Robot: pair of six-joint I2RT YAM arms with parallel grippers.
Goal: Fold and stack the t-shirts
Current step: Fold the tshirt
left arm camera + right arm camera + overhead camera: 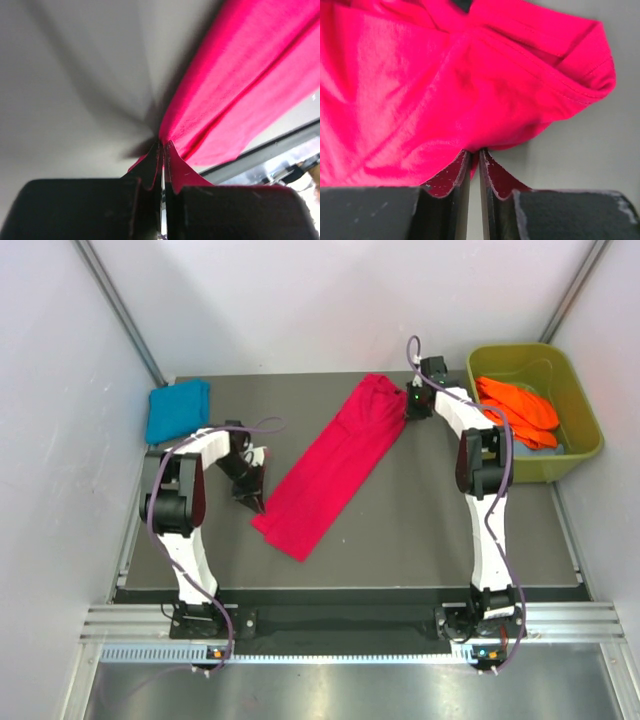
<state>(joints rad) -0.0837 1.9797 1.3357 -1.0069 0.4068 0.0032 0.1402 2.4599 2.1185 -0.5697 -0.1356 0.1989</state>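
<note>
The crimson-pink t-shirt (335,465) lies as a long folded strip slanting across the table's middle. My left gripper (258,506) is shut on its near left corner, and the pinched cloth (220,95) shows in the left wrist view at my jaws (163,145). My right gripper (413,412) is shut on the far right edge, where the cloth (445,85) bunches at my jaws (476,151). A folded teal-blue t-shirt (177,409) lies at the far left. Bright orange t-shirts (517,410) lie in the tub.
The olive-green plastic tub (583,418) stands at the far right edge of the dark table (420,530). White walls close in on the left, right and back. A metal rail (350,625) runs along the near edge.
</note>
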